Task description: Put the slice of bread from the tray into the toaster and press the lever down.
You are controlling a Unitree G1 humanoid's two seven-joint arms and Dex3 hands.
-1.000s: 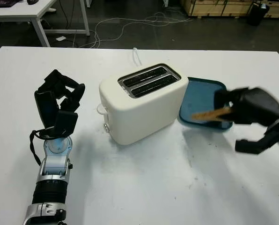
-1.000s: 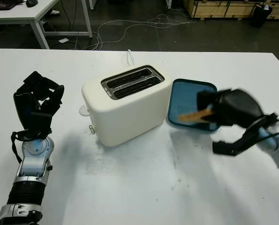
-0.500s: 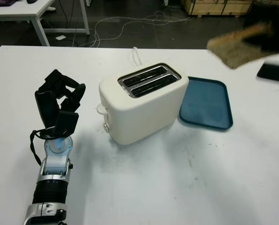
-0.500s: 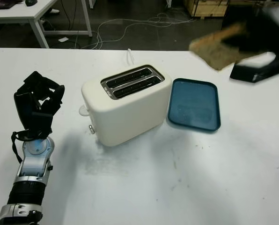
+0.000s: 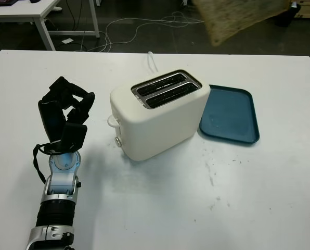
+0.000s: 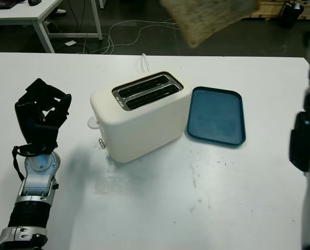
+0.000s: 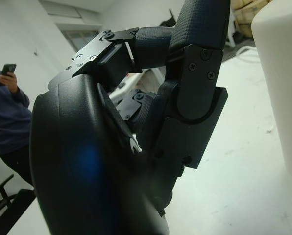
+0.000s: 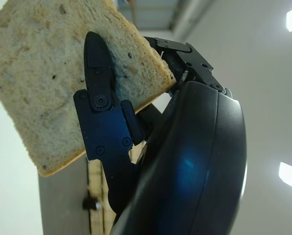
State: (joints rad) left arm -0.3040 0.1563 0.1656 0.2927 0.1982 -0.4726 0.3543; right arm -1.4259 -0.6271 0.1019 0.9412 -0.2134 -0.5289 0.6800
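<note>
Brown-crusted bread slice (image 8: 53, 73) was gripped in the right hand (image 8: 136, 147), raised high at about one o'clock from the toaster (image 5: 160, 114). Blue tray (image 5: 230, 114) lay bare; insertion and lever remained. Left hand (image 5: 64, 117), curled, idled at nine o'clock.

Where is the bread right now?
The bread is pinched in the right hand, raised high at the head views' top edge, above and behind the toaster; the tray lies bare.
</note>
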